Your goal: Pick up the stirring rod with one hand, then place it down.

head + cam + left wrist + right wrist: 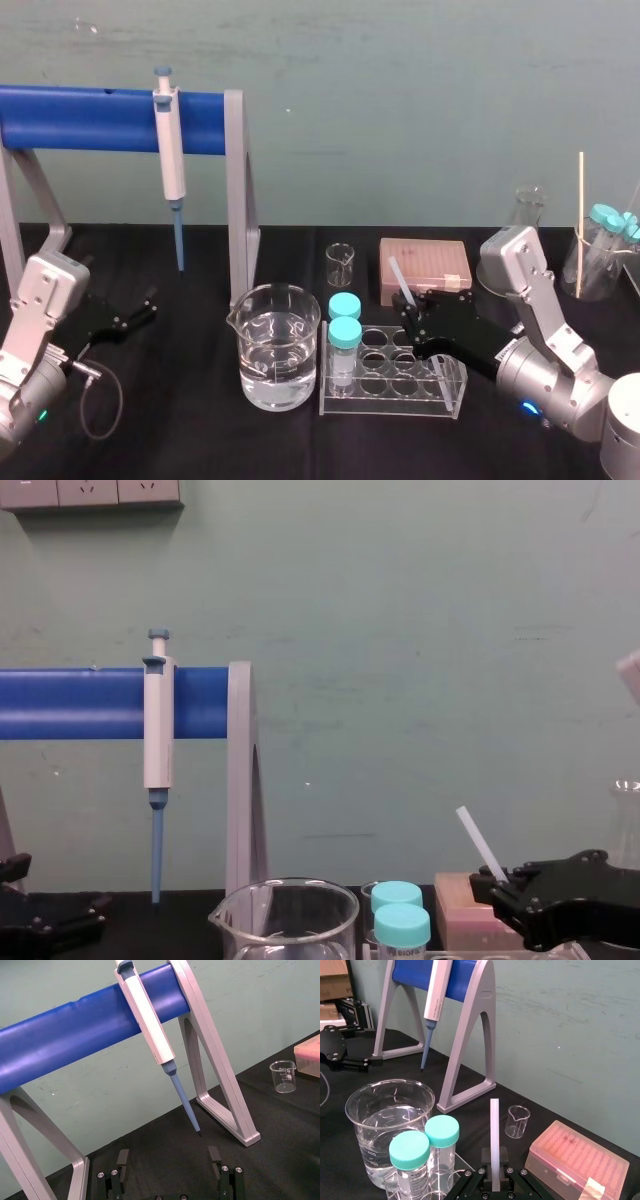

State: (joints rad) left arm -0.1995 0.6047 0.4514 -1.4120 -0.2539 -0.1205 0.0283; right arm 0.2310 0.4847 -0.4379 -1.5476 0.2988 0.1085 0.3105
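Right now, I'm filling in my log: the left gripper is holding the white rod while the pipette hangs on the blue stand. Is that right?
Not quite. The right gripper holds the rod, shut on it by the tube rack, as the head view shows. The left gripper sits open and empty at the far left. The pipette does hang on the blue stand.

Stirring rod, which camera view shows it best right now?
The right wrist view: the stirring rod stands close and unobstructed, clamped in the right tool. The head view shows it small and slanted; the chest view shows its upper part from the side. The left tool is parked at the table's left.
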